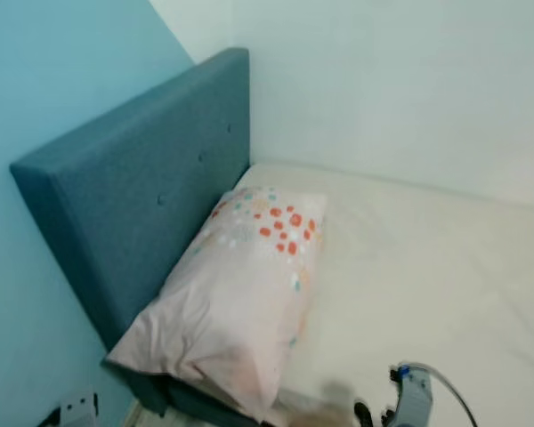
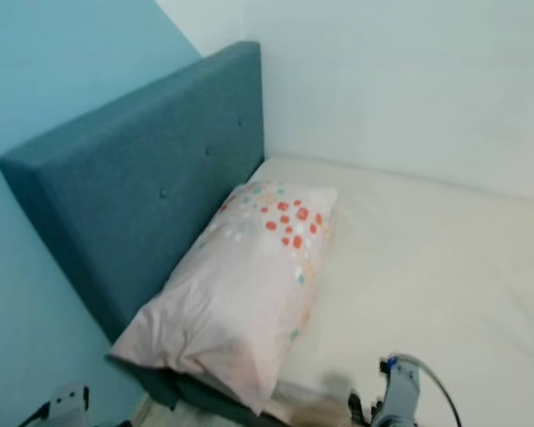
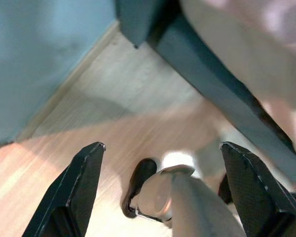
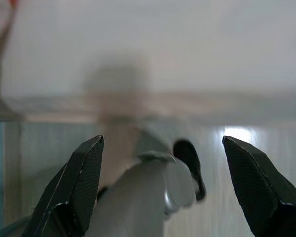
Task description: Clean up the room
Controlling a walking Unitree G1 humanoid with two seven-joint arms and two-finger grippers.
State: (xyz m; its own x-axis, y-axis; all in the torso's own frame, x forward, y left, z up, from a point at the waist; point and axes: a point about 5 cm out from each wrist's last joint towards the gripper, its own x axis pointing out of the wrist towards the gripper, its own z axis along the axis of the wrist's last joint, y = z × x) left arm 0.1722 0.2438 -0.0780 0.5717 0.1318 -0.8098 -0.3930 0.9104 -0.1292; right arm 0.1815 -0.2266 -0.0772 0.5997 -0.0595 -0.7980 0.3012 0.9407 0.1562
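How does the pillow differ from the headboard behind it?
The pillow is pale pink with orange and teal dots; the headboard is plain dark teal with buttons. The pillow looks soft and crumpled and lies slanted, overhanging the bed's edge; the headboard is flat, stiff and upright. The two touch.

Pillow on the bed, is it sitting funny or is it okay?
A bit funny. The pillow lies slanted against the blue headboard, and its lower corner sticks out past the edge of the white mattress, over the floor. Nothing looks spilled or broken.
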